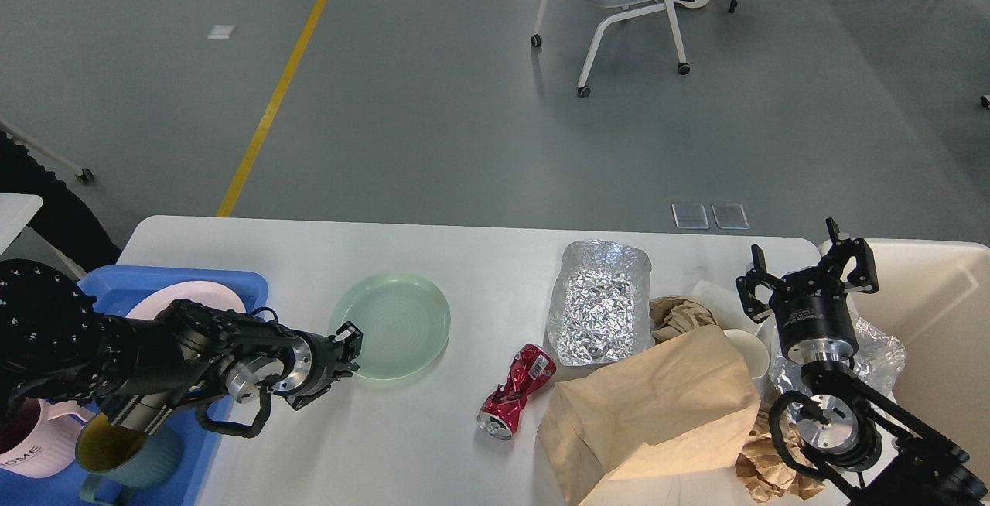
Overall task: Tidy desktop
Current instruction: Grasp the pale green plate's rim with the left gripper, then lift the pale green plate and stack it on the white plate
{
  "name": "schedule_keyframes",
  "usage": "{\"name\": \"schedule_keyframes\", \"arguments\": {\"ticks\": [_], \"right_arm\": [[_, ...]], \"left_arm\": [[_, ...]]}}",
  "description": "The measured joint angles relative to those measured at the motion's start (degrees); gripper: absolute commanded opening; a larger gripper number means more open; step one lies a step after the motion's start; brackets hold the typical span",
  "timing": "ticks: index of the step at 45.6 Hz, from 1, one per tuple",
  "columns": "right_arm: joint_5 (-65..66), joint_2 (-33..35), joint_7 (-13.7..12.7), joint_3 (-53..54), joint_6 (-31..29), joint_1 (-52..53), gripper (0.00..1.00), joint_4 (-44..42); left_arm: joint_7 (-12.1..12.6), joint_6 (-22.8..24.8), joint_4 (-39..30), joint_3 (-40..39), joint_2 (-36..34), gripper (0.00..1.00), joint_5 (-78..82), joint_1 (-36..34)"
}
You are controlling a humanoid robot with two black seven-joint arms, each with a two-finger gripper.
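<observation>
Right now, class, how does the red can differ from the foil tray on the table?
The red can is crushed and lies on its side; the foil tray sits flat and open. The can is narrow and red, the tray wider and silver. The tray touches crumpled brown paper; the can lies apart. Both rest on the white table.

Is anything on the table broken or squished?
Yes. The red can lies on its side near the middle of the desktop, crushed and twisted. Beside it the foil tray is crinkled, and crumpled brown paper pokes out behind the paper bag. The green plate looks fine.
</observation>
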State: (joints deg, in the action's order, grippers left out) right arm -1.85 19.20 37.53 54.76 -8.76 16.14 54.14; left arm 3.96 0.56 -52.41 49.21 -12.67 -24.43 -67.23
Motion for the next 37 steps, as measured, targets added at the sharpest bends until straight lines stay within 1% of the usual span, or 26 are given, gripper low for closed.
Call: {"name": "schedule_keyframes", "arguments": {"ticks": [6,24,29,32,37], "right_arm": [[0.00,0.00,0.00,0.00,0.00,0.00,1.00,0.00],[0.00,0.00,0.00,0.00,0.00,0.00,1.00,0.00],[0.00,0.00,0.00,0.00,0.00,0.00,1.00,0.00],[0.00,0.00,0.00,0.00,0.00,0.00,1.00,0.00],[0.00,-0.03,0.00,0.00,0.00,0.00,1.00,0.00]], "left_arm": [[-0.02,1.40,-0.07,0.00,-0.24,0.00,-0.16,-0.18],[-0.01,2.35,-0.41,0.04,-0.60,0.00,-0.60,-0.70],[0.13,2.96,-1.55,0.65,-1.53,0.00,-0.62,-1.80],[0.16,4.46,-3.17,1.59,-3.14,0.00,-0.62,-3.78],[0.50,10.53,-6.12,4.34,-6.68,0.00,-0.62,-9.39]]}}
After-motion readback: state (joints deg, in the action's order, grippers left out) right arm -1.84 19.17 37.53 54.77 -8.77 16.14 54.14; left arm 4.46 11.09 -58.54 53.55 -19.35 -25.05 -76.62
